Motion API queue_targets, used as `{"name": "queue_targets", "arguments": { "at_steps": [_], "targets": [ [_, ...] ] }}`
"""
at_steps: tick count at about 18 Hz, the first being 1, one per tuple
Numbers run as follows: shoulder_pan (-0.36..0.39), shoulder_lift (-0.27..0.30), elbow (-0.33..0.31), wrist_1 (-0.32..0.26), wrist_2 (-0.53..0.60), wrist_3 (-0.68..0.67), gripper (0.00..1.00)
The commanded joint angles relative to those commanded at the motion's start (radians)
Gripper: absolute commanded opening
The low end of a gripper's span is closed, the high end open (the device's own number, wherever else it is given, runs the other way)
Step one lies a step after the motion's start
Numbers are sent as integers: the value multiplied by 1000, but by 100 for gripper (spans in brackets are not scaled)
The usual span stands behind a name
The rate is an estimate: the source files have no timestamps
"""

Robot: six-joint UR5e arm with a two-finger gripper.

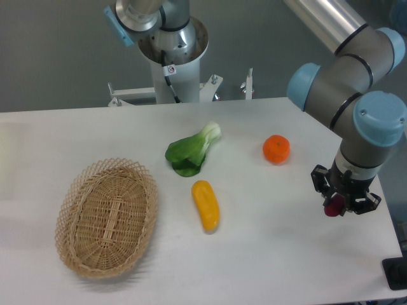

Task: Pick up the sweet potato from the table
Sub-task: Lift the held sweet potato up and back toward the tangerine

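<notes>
- The end effector point(344, 206) hangs over the bench point(267, 254) near its right edge, at about 4 o'clock from the middle of the white top, pointing straight down.
- Its dark fingers point(320, 182) are pinched on the sweet potato point(332, 206) — only a small magenta end shows between them, the rest is hidden by the fingers.
- The sweet potato is lifted off the bench.
- A round orange fruit point(276, 149) sits on the bench at roughly 10 o'clock from the end effector, apart from it.
- A yellow-orange oblong vegetable point(206, 204) lies near the middle of the bench, its long axis running from 12 to 6 o'clock.
- Just beyond it, at its 12 o'clock, lies a bok choy point(191, 151) — green leaves toward the front, pale stalk toward the back right.
- An oval wicker basket point(107, 217) rests on the left part of the bench, at 9 o'clock from the yellow-orange vegetable.
- The arm's base column point(173, 47) stands behind the far edge of the bench.
</notes>
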Motion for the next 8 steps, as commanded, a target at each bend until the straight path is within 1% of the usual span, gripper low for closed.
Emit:
{"name": "queue_targets", "arguments": {
  "at_steps": [8],
  "targets": [
    [0, 0, -6, 0, 14, 5, 12]
  ]
}}
